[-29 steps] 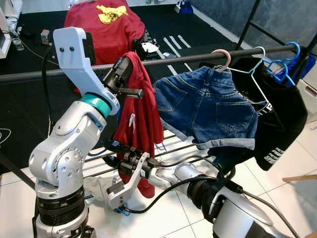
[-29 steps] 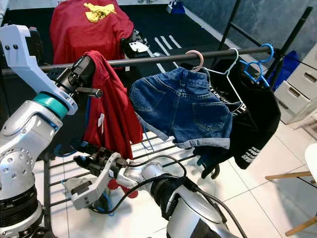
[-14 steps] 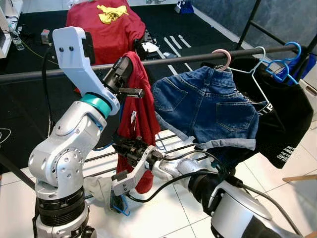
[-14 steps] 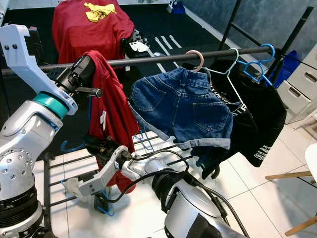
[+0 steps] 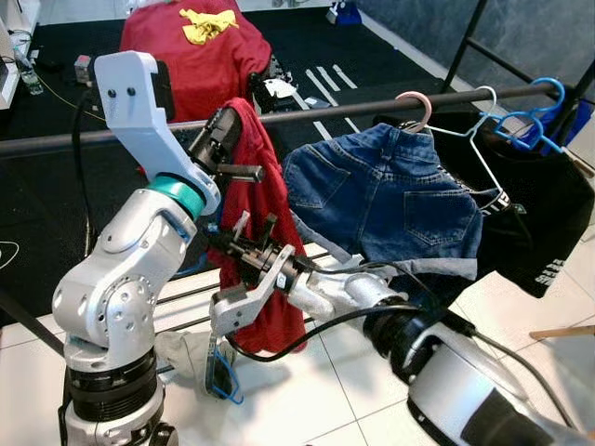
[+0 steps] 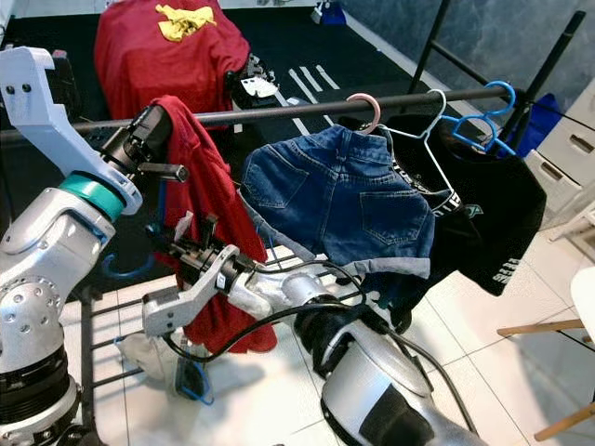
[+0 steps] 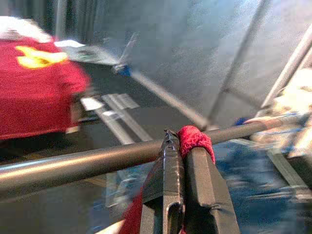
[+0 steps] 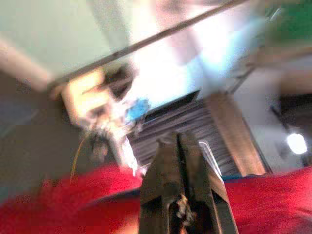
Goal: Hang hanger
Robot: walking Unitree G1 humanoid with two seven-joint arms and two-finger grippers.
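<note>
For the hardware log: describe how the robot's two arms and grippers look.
Both arms are silver with black joints. The left arm has a teal wrist ring and a white bracket; black cables loop along the right arm. The left gripper and right gripper have black fingers.

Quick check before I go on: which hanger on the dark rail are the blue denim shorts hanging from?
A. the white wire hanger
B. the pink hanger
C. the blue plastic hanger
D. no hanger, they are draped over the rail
B. The waistband of the blue denim shorts hangs directly under the pink hanger, whose hook is over the dark rail; the white wire hanger and blue plastic hanger sit further along by the black garment.
</note>
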